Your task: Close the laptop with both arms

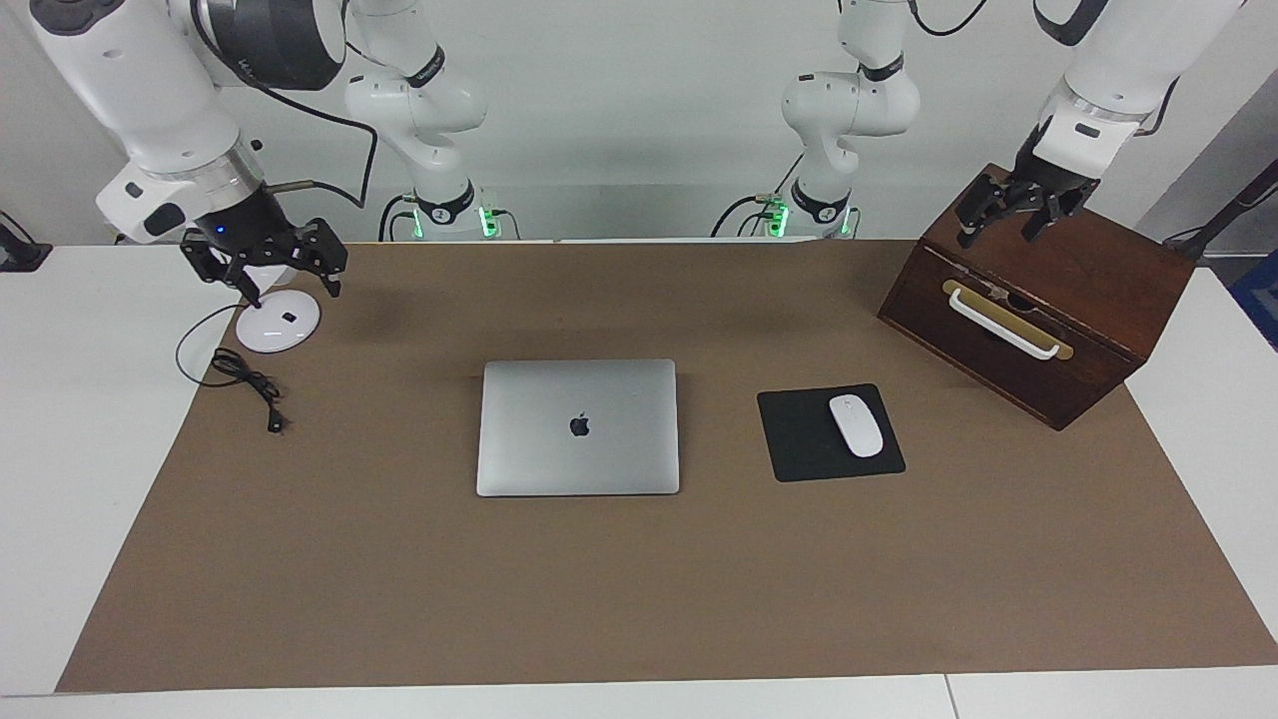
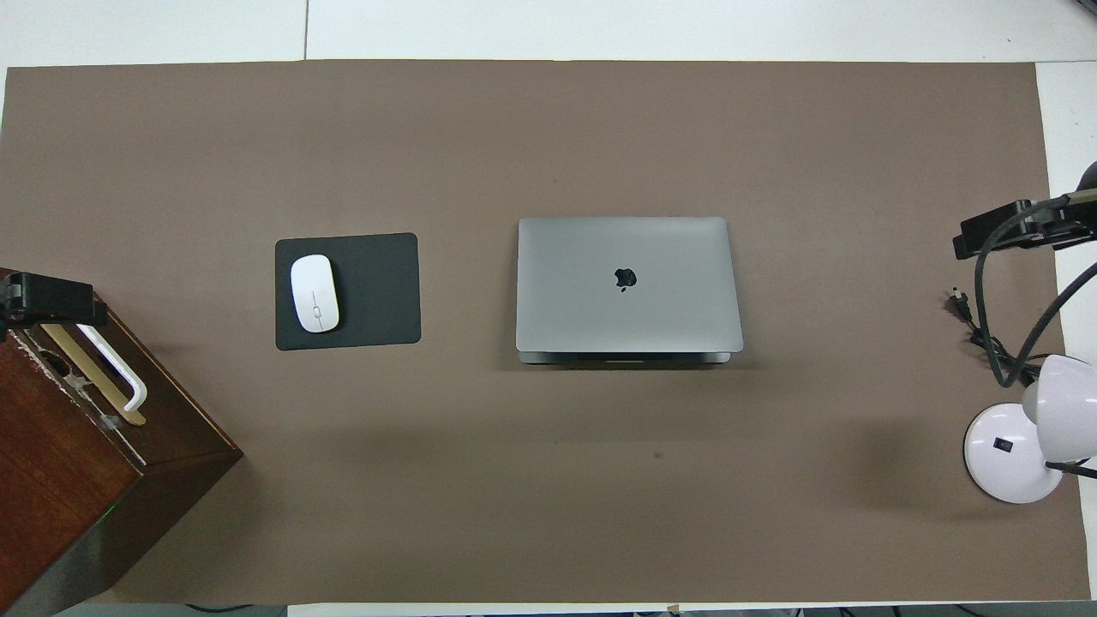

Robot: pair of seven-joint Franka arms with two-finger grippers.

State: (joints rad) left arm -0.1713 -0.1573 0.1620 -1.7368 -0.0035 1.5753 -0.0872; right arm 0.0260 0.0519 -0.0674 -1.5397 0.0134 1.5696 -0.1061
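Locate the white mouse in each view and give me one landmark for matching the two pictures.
Facing view: the white mouse lies on the black mouse pad, beside the laptop, toward the left arm's end of the table.
Overhead view: the white mouse is left of centre, on the pad's edge away from the laptop.
Shared landmark: the closed laptop, mid-table in both.

- brown mat [image 1: 639, 579] covers most of the white worktop [image 1: 60, 449]
- black mouse pad [image 1: 814, 444] on the mat, white mouse [image 1: 856, 425] on it
- dark wooden box [image 1: 1038, 300] with white handle [image 1: 1001, 325], at the left arm's end
- white lamp base [image 1: 278, 323], black cord with plug [image 1: 245, 377] beside it, at the right arm's end
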